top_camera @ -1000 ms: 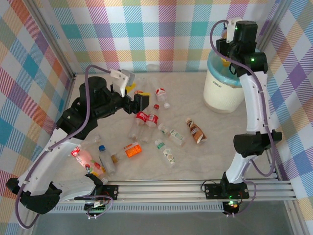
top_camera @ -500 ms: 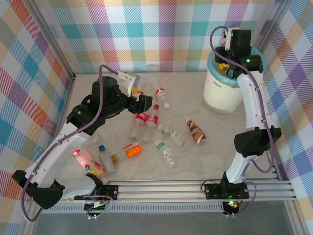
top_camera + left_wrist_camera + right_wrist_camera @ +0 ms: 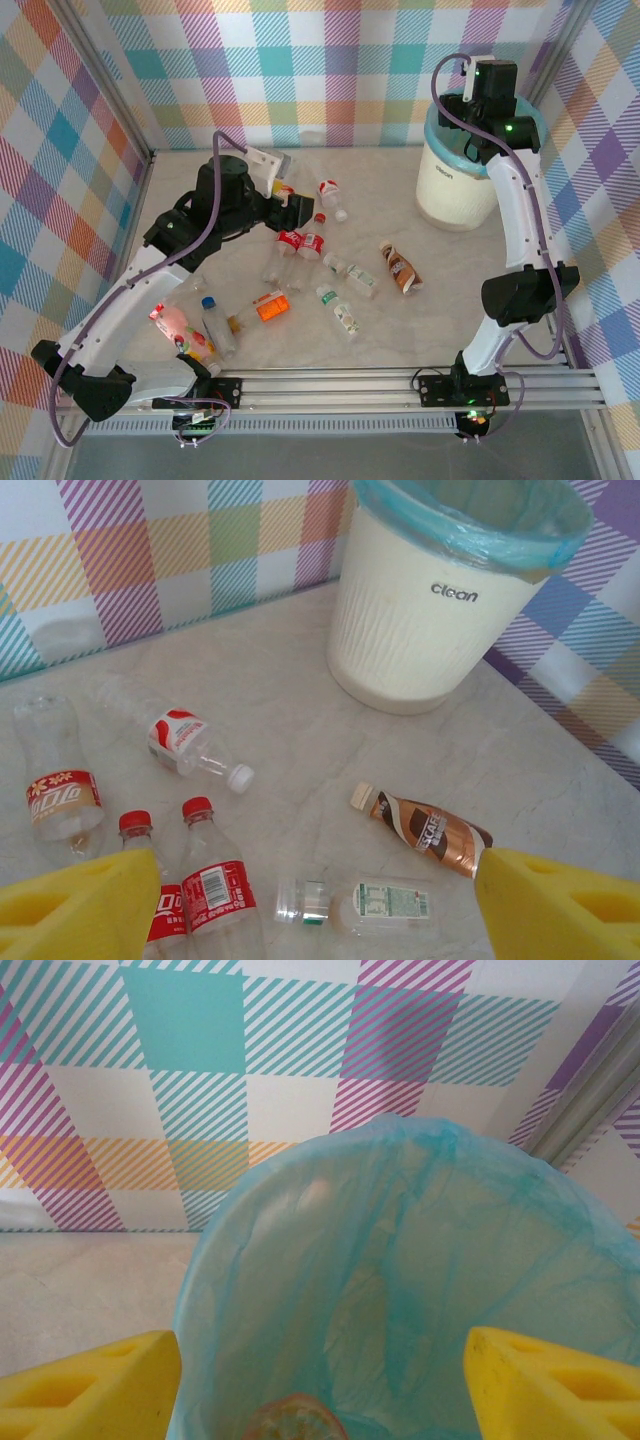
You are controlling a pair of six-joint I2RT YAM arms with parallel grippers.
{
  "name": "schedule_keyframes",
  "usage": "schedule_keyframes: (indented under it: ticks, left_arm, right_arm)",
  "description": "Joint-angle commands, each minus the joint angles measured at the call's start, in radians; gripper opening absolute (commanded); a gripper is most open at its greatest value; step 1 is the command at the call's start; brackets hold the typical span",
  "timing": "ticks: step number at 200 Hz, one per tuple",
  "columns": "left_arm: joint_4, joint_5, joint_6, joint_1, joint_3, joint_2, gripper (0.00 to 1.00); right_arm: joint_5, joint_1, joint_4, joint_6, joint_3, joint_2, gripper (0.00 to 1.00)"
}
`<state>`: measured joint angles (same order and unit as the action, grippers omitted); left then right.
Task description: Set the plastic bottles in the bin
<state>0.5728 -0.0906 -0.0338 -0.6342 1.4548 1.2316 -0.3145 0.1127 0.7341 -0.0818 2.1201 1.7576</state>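
Brown-labelled bottle lies flat, cap toward far wall.

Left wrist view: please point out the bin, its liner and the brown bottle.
bin (image 3: 420, 630), left wrist view, ribbed cream wall
liner (image 3: 470, 540), left wrist view, fold over the rim
brown bottle (image 3: 432, 833), left wrist view, its label

A: Reading anything on the bin?
B: Showing "clean" in dark letters on its cream wall.
A: Reading the bottles?
B: Carrying lettering on the brown bottle and pale characters on the leftmost red-labelled bottle, both being clear enough for making out.
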Motion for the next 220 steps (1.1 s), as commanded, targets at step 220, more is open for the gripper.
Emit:
schedule_keyframes:
  ticks: [220]
  left_arm:
    - [0.232,0.167,-0.292,-0.007,-0.154,0.038,0.81]
  right_arm:
    - [0.401,0.427,-0.162,0.229,-0.563,-0.280,0.77]
